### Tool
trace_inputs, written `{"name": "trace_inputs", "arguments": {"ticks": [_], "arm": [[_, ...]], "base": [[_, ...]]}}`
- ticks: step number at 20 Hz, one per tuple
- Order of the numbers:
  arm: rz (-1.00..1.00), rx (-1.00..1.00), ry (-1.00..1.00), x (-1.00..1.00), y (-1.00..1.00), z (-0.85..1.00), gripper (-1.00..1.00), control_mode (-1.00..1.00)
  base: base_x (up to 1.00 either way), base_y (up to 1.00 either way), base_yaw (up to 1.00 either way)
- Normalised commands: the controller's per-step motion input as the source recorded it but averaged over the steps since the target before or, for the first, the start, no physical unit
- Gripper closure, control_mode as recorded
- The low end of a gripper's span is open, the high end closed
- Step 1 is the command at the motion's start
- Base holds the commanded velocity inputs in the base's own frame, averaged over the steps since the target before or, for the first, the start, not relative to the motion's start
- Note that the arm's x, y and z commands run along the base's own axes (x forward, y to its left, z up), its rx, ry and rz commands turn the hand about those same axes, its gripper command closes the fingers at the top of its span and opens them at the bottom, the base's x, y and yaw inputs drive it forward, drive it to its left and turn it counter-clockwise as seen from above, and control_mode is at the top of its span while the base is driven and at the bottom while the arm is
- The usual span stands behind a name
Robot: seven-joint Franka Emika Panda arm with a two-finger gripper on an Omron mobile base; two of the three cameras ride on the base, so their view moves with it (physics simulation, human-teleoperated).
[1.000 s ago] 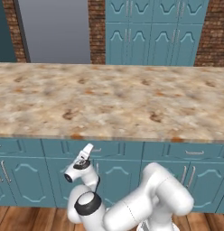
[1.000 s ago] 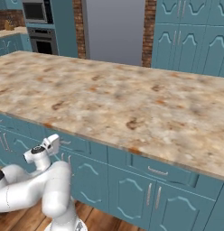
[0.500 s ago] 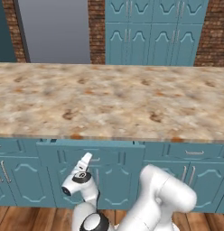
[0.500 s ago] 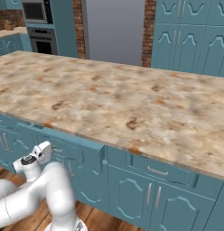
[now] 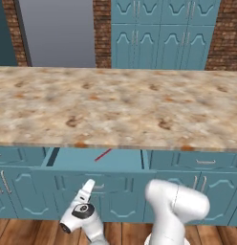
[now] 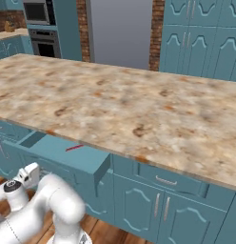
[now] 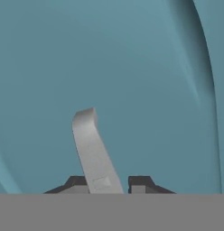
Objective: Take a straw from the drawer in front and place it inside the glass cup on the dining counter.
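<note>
The teal drawer [image 5: 68, 182] [image 6: 86, 159] stands pulled out from under the speckled dining counter [image 5: 120, 105] [image 6: 139, 105]. A thin red straw [image 5: 103, 154] [image 6: 74, 147] lies slanted on the drawer's floor. My gripper [image 5: 90, 185] [image 6: 32, 170] sits low at the drawer's front panel, shut on the drawer's silver bar handle [image 7: 91, 149]. In the hand view that handle runs up between the two dark fingertips of the gripper [image 7: 107, 182], with the teal panel behind it. The glass cup is out of view.
Teal cabinet doors line the counter's base, with a shut neighbouring drawer [image 5: 205, 161] [image 6: 166, 181] to the right. A wood floor [image 5: 25, 232] lies below. A grey fridge [image 5: 58, 33], tall teal cabinets [image 5: 163, 33] and an oven [image 6: 41, 28] stand behind the counter.
The drawer has slid out toward me with the gripper on its handle. My hand has dropped lower and nearer, and the red straw has come into sight inside.
</note>
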Motion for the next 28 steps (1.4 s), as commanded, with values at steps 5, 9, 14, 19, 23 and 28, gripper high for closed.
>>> {"name": "trace_inputs", "arguments": {"ticks": [5,9,14,19,23,28], "arm": [[0.0,0.0,0.0,-0.99,0.3,0.0,1.0,-1.0],[0.0,0.0,0.0,-0.93,0.25,0.0,1.0,-1.0],[0.0,0.0,0.0,-0.84,0.22,0.0,1.0,-1.0],[0.0,0.0,0.04,-0.41,0.18,0.0,1.0,-1.0],[0.0,0.0,0.22,0.01,0.03,0.0,-1.0,-1.0],[0.0,0.14,0.3,-0.17,0.0,0.22,-1.0,-1.0]], "base": [[0.0,0.0,0.0],[0.0,0.0,0.0],[0.0,0.0,0.0],[0.0,0.0,0.0],[0.0,0.0,0.0],[0.0,0.0,0.0]]}}
